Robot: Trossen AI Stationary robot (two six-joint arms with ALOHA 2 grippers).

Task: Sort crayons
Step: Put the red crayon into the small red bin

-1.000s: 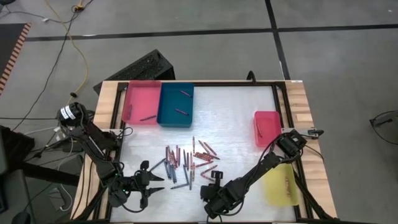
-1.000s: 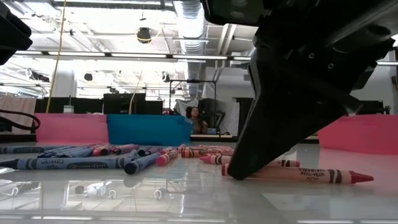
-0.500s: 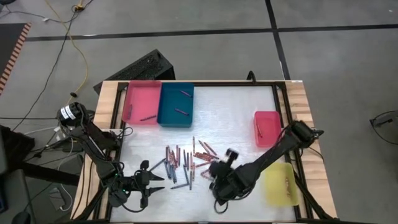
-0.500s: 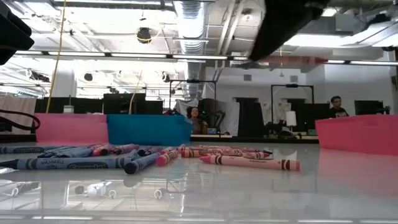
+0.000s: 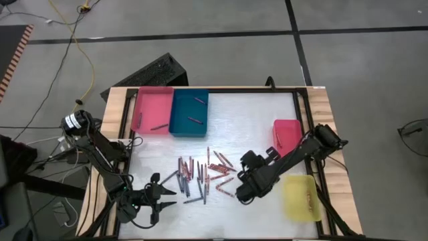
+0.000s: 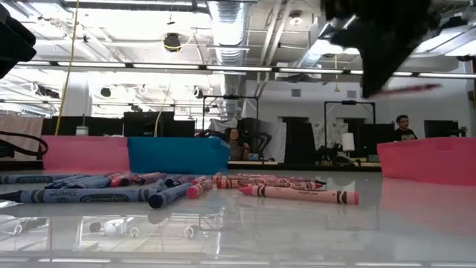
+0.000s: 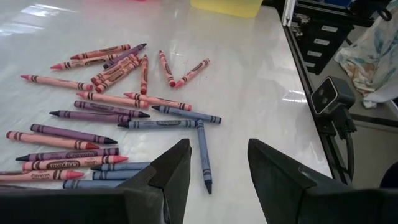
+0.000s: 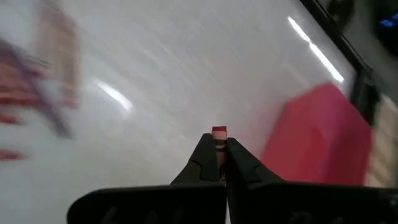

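Presently clamped on one red crayon (image 8: 219, 138) by right gripper (image 8: 219, 163), raised clear of the table (image 5: 254, 120), near the red tray (image 5: 287, 137). Remaining crayons (image 5: 200, 175) loose mid-table. Left gripper (image 7: 214, 163) parked at the near-left corner, fingers apart, nothing between them.

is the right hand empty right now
No, the right hand is shut on a red crayon, whose end pokes out between its fingers in the right wrist view.
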